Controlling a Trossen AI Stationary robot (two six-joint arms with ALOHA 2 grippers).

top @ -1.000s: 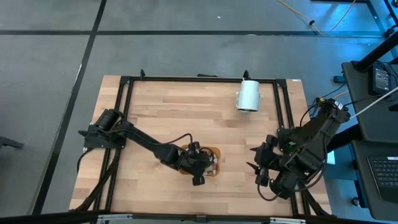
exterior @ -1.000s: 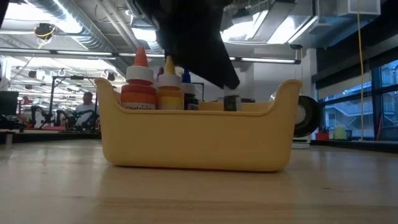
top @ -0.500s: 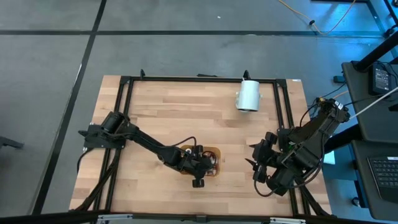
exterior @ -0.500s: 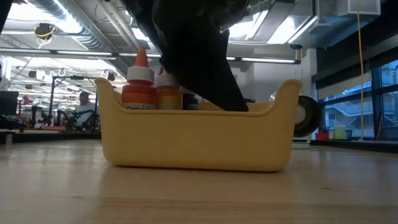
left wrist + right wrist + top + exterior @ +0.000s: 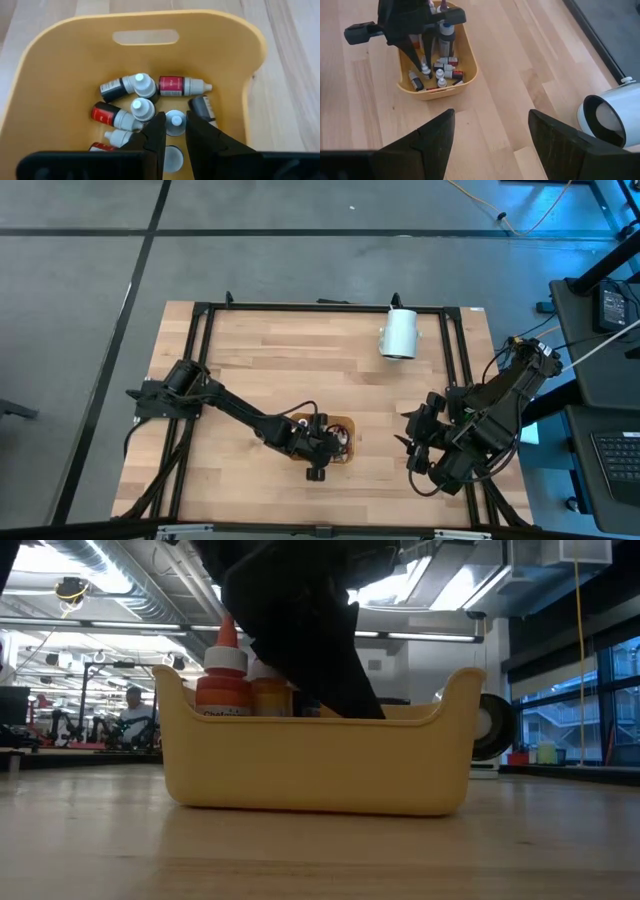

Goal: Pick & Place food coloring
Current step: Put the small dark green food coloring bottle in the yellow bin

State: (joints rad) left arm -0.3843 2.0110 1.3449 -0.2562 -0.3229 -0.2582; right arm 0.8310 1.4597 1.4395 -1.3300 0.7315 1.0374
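The wooden table [image 5: 300, 360] carries a yellow tray [image 5: 60, 70] near its front middle, and a white cylinder [image 5: 400, 333] lies well apart toward the back. The right gripper [image 5: 490, 135] waits off to the side, jaws spread wide and empty, looking across at the tray.

The left gripper [image 5: 175, 131] is down inside the tray, among the food coloring [image 5: 150, 100]: small white-capped bottles lying in a loose heap on the tray floor, with taller bottles [image 5: 225, 675] standing at one end. This looks like the placing stage. The fingers stand only narrowly apart, straddling one upright white cap [image 5: 175, 120]; whether they press it I cannot tell. Next, I'd judge, comes a release and a straight lift away, so neighbouring bottles aren't dragged along.
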